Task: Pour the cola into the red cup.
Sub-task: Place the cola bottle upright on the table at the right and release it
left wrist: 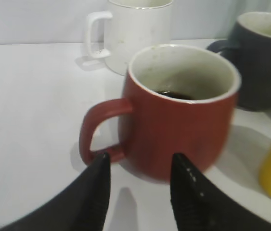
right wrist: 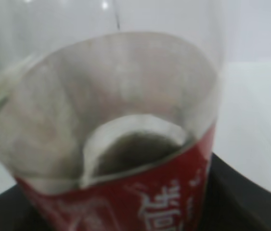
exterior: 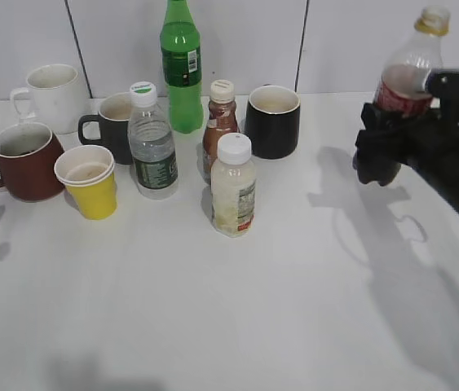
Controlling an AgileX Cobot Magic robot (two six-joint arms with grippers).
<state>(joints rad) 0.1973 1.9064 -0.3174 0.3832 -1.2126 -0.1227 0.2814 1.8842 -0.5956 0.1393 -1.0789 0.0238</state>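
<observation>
A white table [exterior: 237, 309] is backed by a pale panelled wall [exterior: 351, 41]. In the exterior view, the cola [exterior: 408, 69] is seen held upright, raised above the table at the right, clamped in the right gripper [exterior: 392, 138]. The red cup [exterior: 21, 163] stands far left, beside a yellow paper cup [exterior: 89, 181]. Only in the left wrist view are the left gripper [left wrist: 140, 180] with its jaws spread just before the cup and dark liquid [left wrist: 176, 95] inside it shown.

Left claw [left wrist: 140, 185] agape near red cup [left wrist: 174, 130]; dark liquid inside.
</observation>
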